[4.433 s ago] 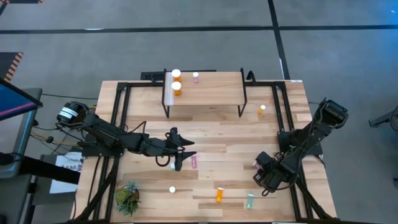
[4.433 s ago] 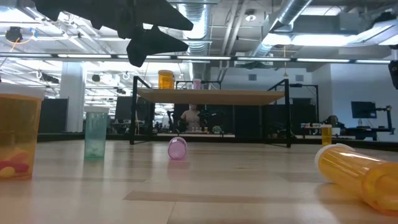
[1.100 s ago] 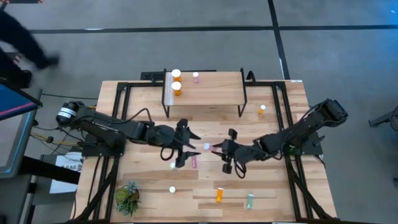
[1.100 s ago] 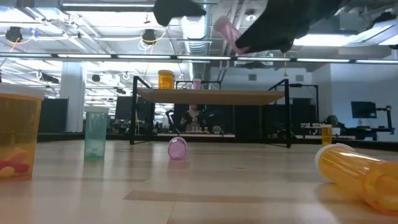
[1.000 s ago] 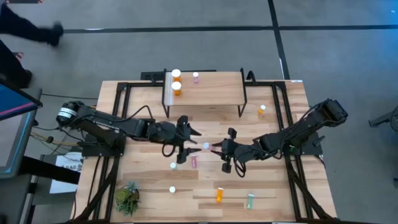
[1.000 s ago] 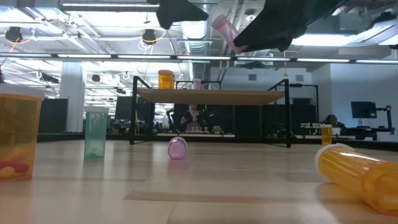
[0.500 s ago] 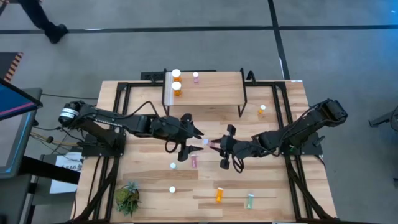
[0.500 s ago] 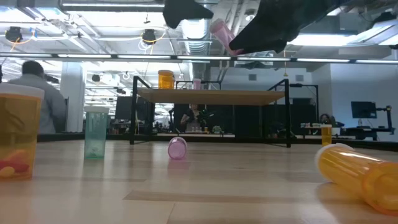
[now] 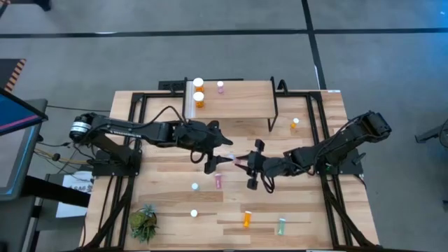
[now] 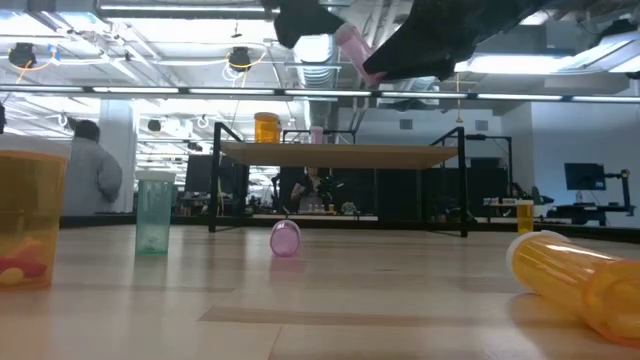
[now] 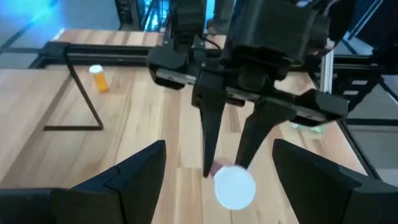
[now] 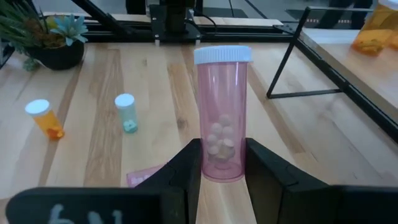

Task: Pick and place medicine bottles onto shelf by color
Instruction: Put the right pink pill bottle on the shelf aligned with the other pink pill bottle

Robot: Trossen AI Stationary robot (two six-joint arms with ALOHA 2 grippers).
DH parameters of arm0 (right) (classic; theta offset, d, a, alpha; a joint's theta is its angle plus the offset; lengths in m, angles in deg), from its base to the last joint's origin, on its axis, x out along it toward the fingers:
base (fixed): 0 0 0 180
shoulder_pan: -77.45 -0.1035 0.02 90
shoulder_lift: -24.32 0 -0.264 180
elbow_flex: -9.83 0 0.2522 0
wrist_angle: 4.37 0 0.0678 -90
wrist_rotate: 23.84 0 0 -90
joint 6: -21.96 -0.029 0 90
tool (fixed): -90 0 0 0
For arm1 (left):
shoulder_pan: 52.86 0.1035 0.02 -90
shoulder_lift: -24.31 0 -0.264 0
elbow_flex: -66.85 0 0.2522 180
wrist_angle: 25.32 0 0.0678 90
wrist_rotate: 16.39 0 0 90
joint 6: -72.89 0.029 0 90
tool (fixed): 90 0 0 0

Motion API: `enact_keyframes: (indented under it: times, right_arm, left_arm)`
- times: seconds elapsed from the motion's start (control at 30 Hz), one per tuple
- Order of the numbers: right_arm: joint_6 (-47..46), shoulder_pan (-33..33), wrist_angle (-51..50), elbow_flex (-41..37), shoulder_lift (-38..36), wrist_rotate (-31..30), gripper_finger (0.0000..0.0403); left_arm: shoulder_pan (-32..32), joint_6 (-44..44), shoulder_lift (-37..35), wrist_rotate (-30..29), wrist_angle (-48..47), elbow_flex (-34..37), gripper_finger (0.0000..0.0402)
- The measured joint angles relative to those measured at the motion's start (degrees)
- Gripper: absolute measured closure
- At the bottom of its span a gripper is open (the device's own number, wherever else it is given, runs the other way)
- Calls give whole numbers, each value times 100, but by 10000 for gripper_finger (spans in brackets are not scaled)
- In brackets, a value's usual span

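My right gripper (image 9: 242, 162) is shut on a pink medicine bottle (image 12: 222, 118) with a white cap, held in the air over the table's middle. My left gripper (image 9: 222, 157) is open just left of it. In the left wrist view its fingers stand either side of the bottle's cap (image 11: 234, 185) without touching it. The shelf (image 9: 238, 105) stands at the far edge and carries two orange bottles (image 9: 199, 92) and a small pink one (image 9: 220, 87). Another pink bottle (image 9: 218, 182) lies on its side on the table below the grippers. My right gripper pinches the pink bottle's lower body (image 12: 222, 163), near its base, between its two fingers (image 12: 186, 168). The fingers come from the table's right, slanting a little downward. The bottle is lifted clear of the table and tilted, its cap (image 10: 347, 37) up and toward the left.
On the near part of the table lie an orange bottle (image 9: 246, 219) and a green one (image 9: 281, 225), and two white-capped ones (image 9: 194, 200) stand. Another orange bottle (image 9: 295, 124) stands right of the shelf. A potted plant (image 9: 143, 222) sits at the near left corner. A person (image 10: 95, 175) stands in the room behind.
My left gripper has risen and gone toward the far edge and the right, up to the cap of the pink bottle, staying open. My right gripper has lifted the bottle and brought it toward the table's middle and the far edge.
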Motion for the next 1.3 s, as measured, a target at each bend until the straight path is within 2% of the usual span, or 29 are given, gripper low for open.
enact_keyframes:
  times: [0.2, 0.77, 1.13, 1.3]
  right_arm:
    - [-10, 0, 41, 0, 0, 0, 279]
    - [-27, -2, 64, 0, 0, -2, 279]
    - [-32, -2, 70, 0, 0, -4, 279]
    - [-30, -2, 76, 0, 0, -2, 279]
  left_arm:
    - [0, -13, 309, -6, -385, -219, 123]
    - [-229, -101, 292, -15, -746, -283, 123]
    - [-242, -157, 354, -776, -735, -284, 123]
    - [-247, -153, 513, -775, -750, -287, 123]
